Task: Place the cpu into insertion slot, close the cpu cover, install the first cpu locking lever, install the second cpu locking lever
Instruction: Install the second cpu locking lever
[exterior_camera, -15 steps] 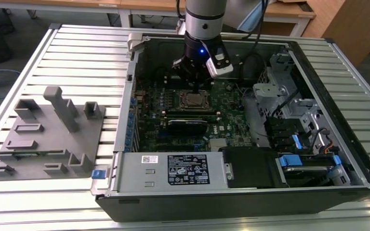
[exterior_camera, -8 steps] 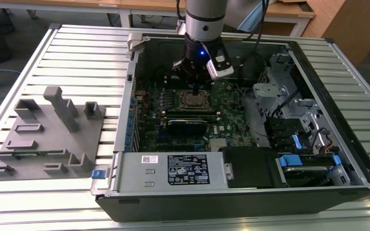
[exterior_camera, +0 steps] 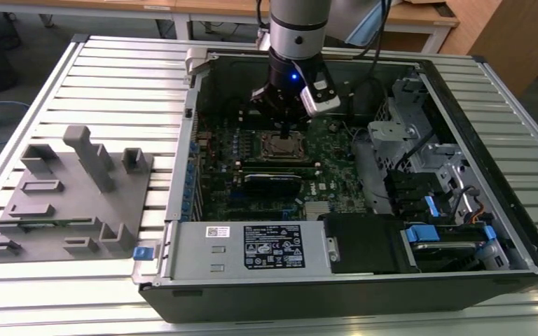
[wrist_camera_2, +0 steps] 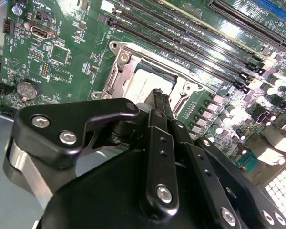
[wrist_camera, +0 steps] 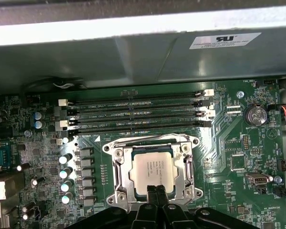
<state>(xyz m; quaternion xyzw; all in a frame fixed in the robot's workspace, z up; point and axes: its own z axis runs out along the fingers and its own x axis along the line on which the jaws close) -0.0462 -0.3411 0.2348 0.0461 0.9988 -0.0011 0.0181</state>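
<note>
Green motherboard in open computer case | insertion slot holds cpu, cpu cover down around it | gripper fingers together at chip's near edge | step, by my judgement: cover closed, locking levers pending; calls for precise downward press.

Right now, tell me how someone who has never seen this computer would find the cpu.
Start at the open computer case and find the green motherboard on its floor. Beside the row of long black memory slots sits a silvery metal frame, the cpu cover, with the gripper just above it. The cpu is the flat, dull silver-grey square showing through that frame's centre.
</note>
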